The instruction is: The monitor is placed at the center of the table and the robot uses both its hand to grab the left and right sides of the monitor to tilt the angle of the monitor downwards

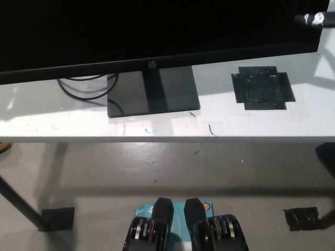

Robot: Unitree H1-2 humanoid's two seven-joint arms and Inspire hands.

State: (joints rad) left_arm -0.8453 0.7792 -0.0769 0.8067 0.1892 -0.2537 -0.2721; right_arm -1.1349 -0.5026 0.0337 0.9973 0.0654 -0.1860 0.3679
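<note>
A wide black monitor (pixel 157 31) fills the top of the head view, its screen dark and its lower bezel running across the frame. It stands on a dark rectangular base (pixel 153 92) on the white table (pixel 63 123). Only a small part of my black right hand (pixel 315 20) shows at the top right corner, right by the monitor's right edge; whether it touches the monitor is unclear. My white left hand is out of the picture.
A black cable (pixel 84 89) loops on the table left of the base. A black taped patch (pixel 263 87) lies on the table at the right. Below the table's front edge is grey floor with a table leg (pixel 21 206) at the lower left.
</note>
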